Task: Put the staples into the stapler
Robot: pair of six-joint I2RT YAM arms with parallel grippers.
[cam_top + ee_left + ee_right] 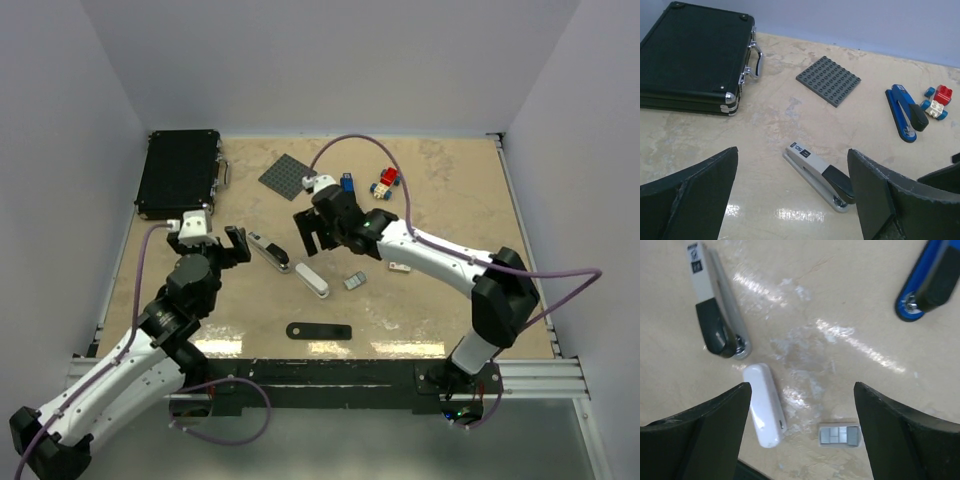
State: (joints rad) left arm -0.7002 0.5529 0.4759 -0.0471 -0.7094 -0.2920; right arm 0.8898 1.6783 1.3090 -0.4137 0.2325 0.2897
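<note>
1. Staples box (354, 281) (840, 435): flat on the table (450, 200), mid-surface, slightly nearer the near edge, touching nothing.
2. White stapler (312, 279) (765, 405) sits just left of it. Grey-and-black stapler (270, 250) (817, 175) (715, 305) lies further toward the left edge.
3. Right gripper (318, 230) (800, 440): jaws wide, empty, above the white stapler and the box.
4. Left gripper (212, 245) (792, 200): jaws wide, empty, left of the grey-and-black stapler.
5. Toward the far edge: blue stapler (905, 112) (930, 285), toy car (385, 183) (937, 100), grey baseplate (288, 176) (828, 80). Black case (180, 172) (690, 60) in the far-left corner.
</note>
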